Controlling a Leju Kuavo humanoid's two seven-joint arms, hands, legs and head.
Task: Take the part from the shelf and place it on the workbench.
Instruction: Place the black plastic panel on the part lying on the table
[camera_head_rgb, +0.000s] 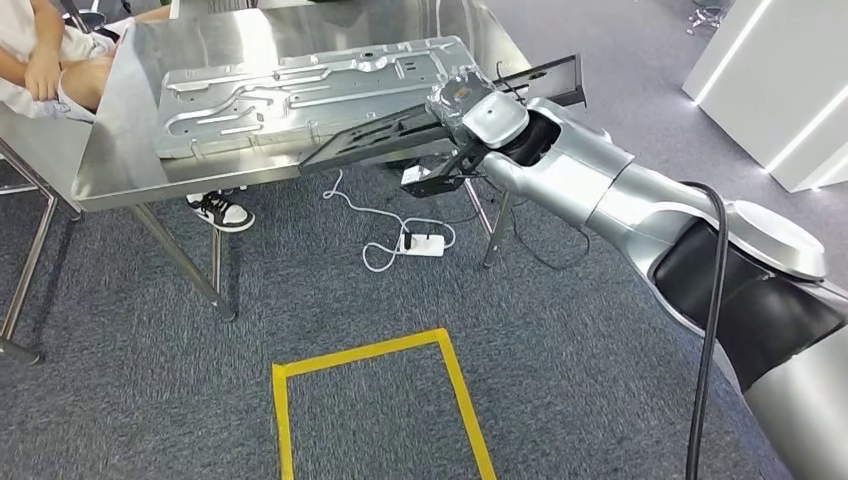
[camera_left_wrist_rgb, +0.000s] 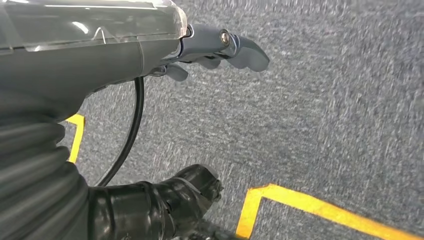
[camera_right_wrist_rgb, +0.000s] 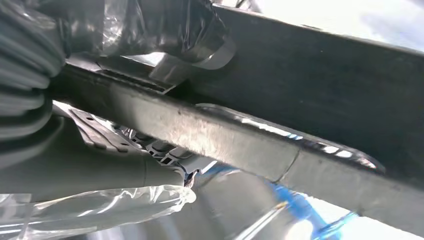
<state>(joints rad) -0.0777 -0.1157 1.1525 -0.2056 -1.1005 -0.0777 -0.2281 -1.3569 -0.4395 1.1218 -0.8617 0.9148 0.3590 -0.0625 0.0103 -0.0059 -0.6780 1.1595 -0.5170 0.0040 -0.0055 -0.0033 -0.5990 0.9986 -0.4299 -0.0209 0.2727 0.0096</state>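
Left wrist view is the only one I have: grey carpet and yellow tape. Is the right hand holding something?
Observer: Yes. The right hand grips a flat black metal part.
Operator: Where is that part now?
Observer: It is held over the near edge of the shiny steel workbench, one end sticking out past the table's right side.
Operator: Is something already on the bench?
Observer: A large silver stamped metal panel lies there.
Operator: Anybody close?
Observer: A person sits at the bench's far left corner.

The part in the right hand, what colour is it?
Black: the flat part held by the right hand shows best in the head view.
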